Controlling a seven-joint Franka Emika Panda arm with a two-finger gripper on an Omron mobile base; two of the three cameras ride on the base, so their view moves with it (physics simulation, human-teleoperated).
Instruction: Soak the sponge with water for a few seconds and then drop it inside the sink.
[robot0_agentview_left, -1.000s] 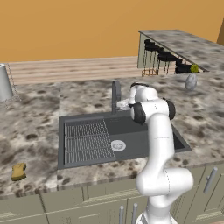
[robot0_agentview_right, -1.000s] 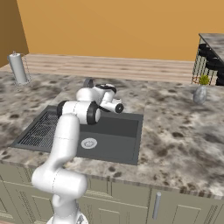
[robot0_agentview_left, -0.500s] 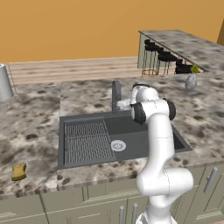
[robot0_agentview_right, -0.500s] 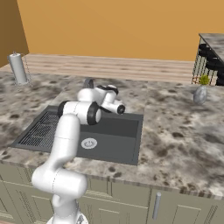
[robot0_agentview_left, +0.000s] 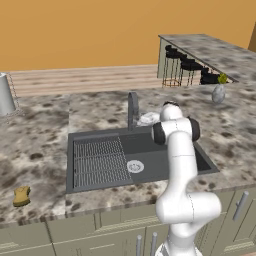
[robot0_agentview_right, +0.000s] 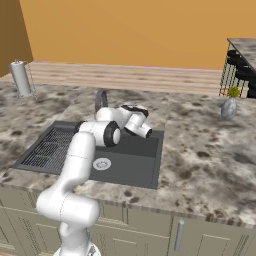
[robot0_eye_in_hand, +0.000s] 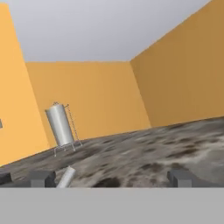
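The sponge (robot0_agentview_left: 21, 195), a small yellow-orange block, lies on the speckled counter at the front left, well left of the sink (robot0_agentview_left: 165, 161). That sink is a dark grey basin holding a ribbed grate (robot0_agentview_left: 97, 160) and a round white drain (robot0_agentview_left: 135, 166). My gripper (robot0_agentview_left: 145, 119) hovers behind the basin's back rim, just right of the grey faucet (robot0_agentview_left: 132, 108), far from the sponge. In the hand view the gripper (robot0_eye_in_hand: 111, 178) is open, fingertips (robot0_eye_in_hand: 42, 178) wide apart with nothing between them, and the faucet handle (robot0_eye_in_hand: 66, 176) lies low on the left. The water stream is out of view.
A steel paper-towel holder (robot0_agentview_left: 6, 95) stands at the counter's back left. A small vase with a plant (robot0_agentview_left: 218, 92) sits at the back right. Beyond it are a raised bar counter and dark stools (robot0_agentview_left: 190, 65).
The hand has shifted and turned slightly beside the faucet. The sponge has stayed where it was.
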